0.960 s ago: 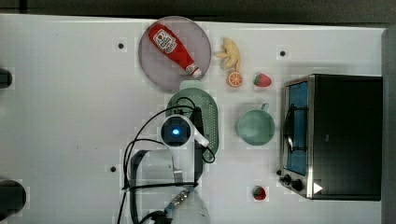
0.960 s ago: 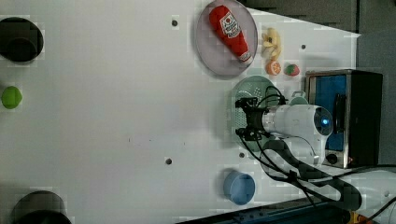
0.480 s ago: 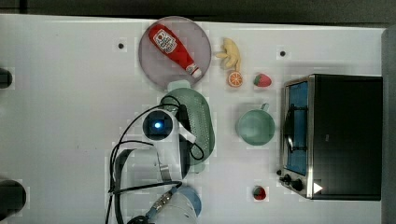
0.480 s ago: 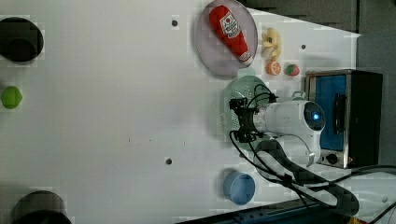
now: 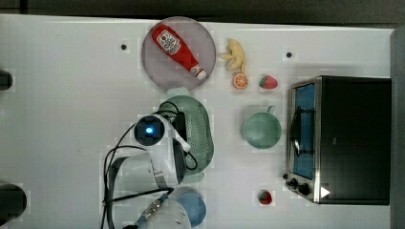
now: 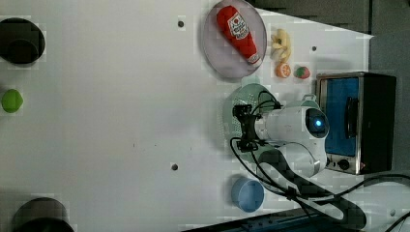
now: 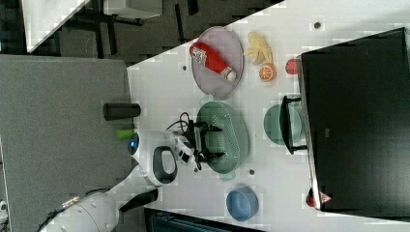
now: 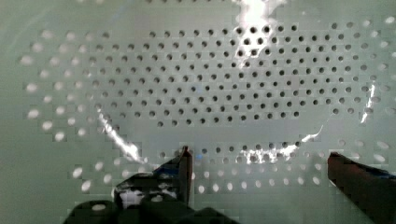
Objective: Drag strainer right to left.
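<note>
Gripper (image 7: pixel 209 141) spread wide inside the strainer (image 5: pixel 196 131), holding nothing.
The strainer lies on the white table (image 5: pixel 62 119), below the plate (image 5: pixel 205 40) and left of the green cup (image 5: pixel 260 130) in the top view.

Strainer (image 5: pixel 198 129): mint green, on white bench (image 5: pixel 71 95), partly under the arm.
Plate (image 5: pixel 157 62): carries ketchup bottle (image 5: pixel 177 49).
Cup (image 5: pixel 261 130): between strainer and oven (image 5: pixel 351 138).

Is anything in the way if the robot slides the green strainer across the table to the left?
Nothing visible blocks it. In the top view, the white table left of the pale mint-green perforated plastic strainer is bare. The open gripper already sits inside the bowl.
</note>
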Controlling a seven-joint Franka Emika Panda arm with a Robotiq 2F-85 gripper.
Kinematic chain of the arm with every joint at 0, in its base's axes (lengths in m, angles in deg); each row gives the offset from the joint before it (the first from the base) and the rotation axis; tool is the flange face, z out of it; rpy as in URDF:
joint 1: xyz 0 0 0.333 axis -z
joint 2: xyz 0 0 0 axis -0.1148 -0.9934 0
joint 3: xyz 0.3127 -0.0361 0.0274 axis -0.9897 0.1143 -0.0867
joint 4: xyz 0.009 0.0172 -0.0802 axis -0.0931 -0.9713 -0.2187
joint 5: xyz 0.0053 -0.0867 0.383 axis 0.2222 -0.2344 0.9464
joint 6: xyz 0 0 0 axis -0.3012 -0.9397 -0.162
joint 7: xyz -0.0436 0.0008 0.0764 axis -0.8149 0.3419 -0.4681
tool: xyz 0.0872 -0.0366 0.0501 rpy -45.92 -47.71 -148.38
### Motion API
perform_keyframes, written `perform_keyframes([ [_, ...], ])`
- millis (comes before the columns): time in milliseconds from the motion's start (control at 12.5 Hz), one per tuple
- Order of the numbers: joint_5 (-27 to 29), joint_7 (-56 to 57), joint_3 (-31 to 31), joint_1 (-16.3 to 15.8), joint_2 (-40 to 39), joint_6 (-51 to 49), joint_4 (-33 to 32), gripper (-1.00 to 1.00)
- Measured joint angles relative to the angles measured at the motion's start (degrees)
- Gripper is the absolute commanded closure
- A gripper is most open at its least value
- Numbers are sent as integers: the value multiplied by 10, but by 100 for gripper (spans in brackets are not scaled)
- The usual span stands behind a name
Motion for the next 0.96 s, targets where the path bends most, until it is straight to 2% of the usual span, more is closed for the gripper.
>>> perform_keyframes([
  [400,-7,-86,-14,-40,12,-32,16,-100],
  [800,42,-130,-25,-82,4,-60,48,-100],
  [960,21,-139,-36,-90,-2,-62,54,-100],
])
